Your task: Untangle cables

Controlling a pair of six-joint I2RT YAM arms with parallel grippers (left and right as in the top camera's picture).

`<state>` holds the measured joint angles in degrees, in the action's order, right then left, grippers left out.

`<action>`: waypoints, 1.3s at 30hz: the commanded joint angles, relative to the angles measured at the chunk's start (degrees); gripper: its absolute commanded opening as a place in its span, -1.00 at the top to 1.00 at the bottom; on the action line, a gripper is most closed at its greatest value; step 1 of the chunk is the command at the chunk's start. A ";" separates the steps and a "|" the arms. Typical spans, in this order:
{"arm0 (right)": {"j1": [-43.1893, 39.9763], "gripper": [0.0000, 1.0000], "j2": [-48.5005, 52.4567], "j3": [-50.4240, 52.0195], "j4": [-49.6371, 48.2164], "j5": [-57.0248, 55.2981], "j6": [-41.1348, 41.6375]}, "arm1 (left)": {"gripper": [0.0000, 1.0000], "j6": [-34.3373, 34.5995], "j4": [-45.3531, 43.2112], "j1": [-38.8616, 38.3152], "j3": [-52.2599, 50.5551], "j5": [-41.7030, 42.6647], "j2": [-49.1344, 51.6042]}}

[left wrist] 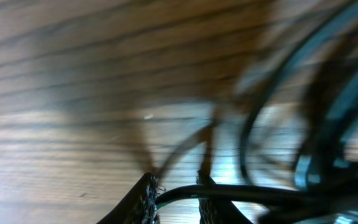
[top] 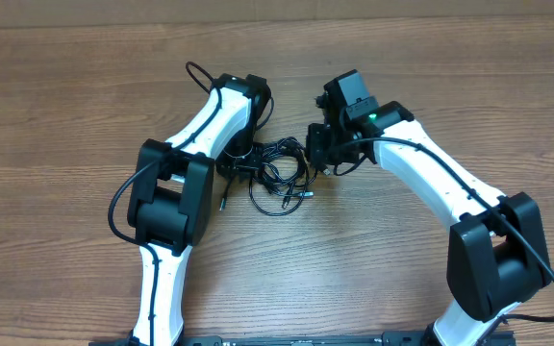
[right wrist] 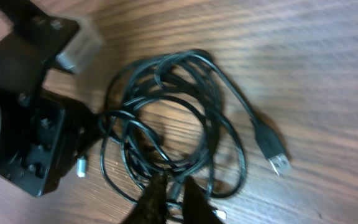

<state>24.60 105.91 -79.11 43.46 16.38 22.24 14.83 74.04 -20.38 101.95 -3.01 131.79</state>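
Observation:
The cables (top: pixel 282 178) lie as a black tangle on the wooden table between my two arms. In the right wrist view the loops (right wrist: pixel 211 124) spread out, with a USB plug (right wrist: pixel 277 158) lying free at the right. My right gripper (right wrist: pixel 173 180) stands at the near edge of the tangle, its fingers almost together with nothing between them. My left gripper (left wrist: pixel 178 198) is low over the table, jaws a little apart, and a black cable (left wrist: pixel 260 194) crosses the gap between them. From overhead, the left gripper (top: pixel 241 163) is at the tangle's left edge and the right gripper (top: pixel 314 163) at its right edge.
The left gripper's black body (right wrist: pixel 30 143) fills the left of the right wrist view, close to the loops. A loose cable end with a small plug (top: pixel 224 202) trails toward the left arm. Bare wooden table (top: pixel 65 115) surrounds the arms.

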 commanded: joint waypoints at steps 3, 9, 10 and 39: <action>0.85 0.68 -0.28 0.44 -2.54 0.24 -4.39 | 0.46 -5.99 -1.31 3.96 1.18 18.32 -8.11; 0.85 0.69 0.04 2.03 -3.43 0.26 -4.44 | 0.42 -5.20 -1.75 5.70 1.18 23.41 -12.33; 0.85 0.71 0.46 2.36 -3.58 0.26 -4.26 | 0.43 -4.07 -1.92 5.70 1.18 23.41 -12.33; 11.58 0.93 11.26 2.60 8.00 15.28 6.16 | 0.33 3.63 -2.25 5.70 1.16 20.04 -11.45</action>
<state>34.26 116.86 -75.64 50.24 30.63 28.03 17.91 70.94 -14.52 102.56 18.90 119.92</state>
